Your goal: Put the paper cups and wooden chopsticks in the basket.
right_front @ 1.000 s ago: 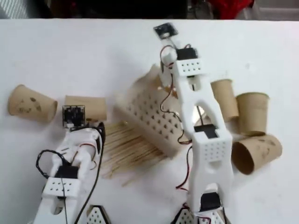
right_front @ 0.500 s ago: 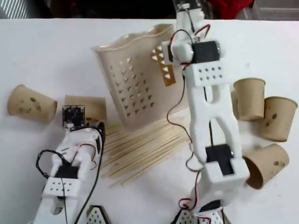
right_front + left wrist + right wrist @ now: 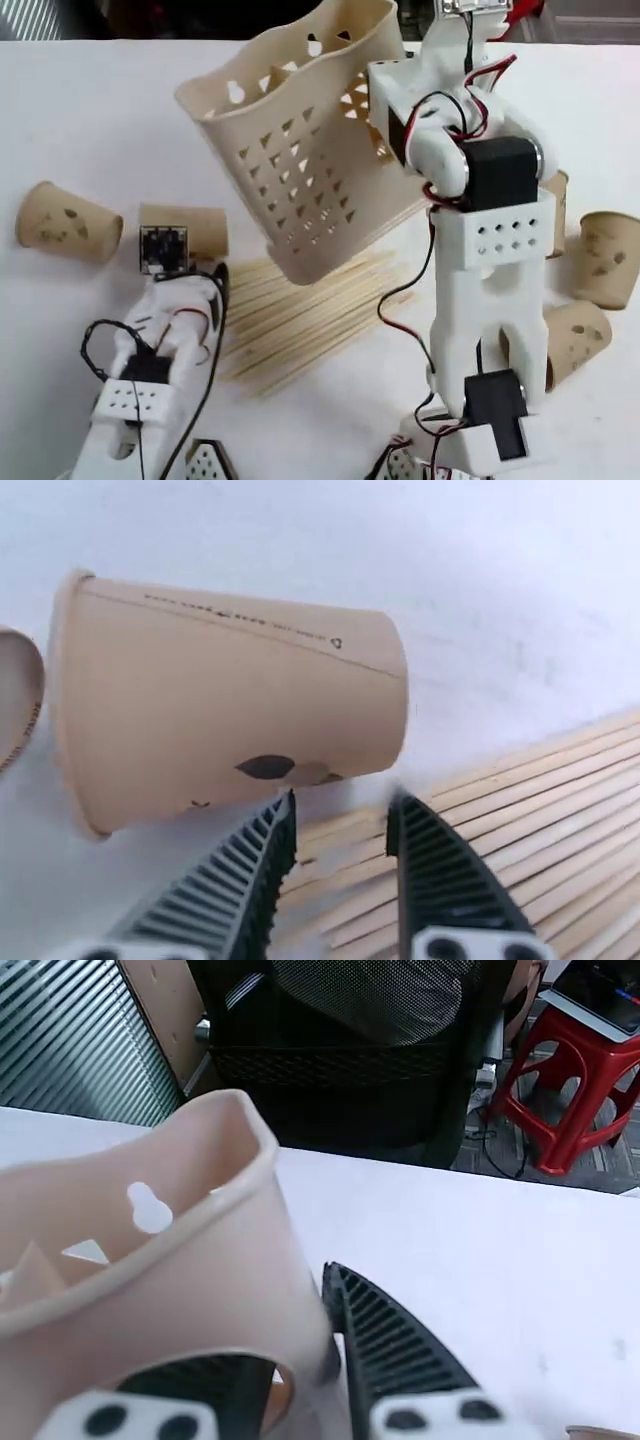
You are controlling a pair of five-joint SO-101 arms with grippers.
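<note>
one basket (image 3: 300,170) hangs tilted over the chopsticks (image 3: 300,320), clamped by the right pincer (image 3: 300,1340); left pincer (image 3: 340,815) apart beside a cup (image 3: 220,690).

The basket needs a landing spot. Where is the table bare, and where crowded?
Widest bare patch: the table beyond the two lying paper cups, left of the lifted basket. A smaller strip lies between the chopsticks and the front edge. Crowded: the right side, where other cups ring the right arm.

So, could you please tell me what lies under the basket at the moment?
The wooden chopsticks lie spread on the table beneath the lifted, tilted basket. Its lower corner hides the pile's far end, so anything there cannot be seen.
</note>
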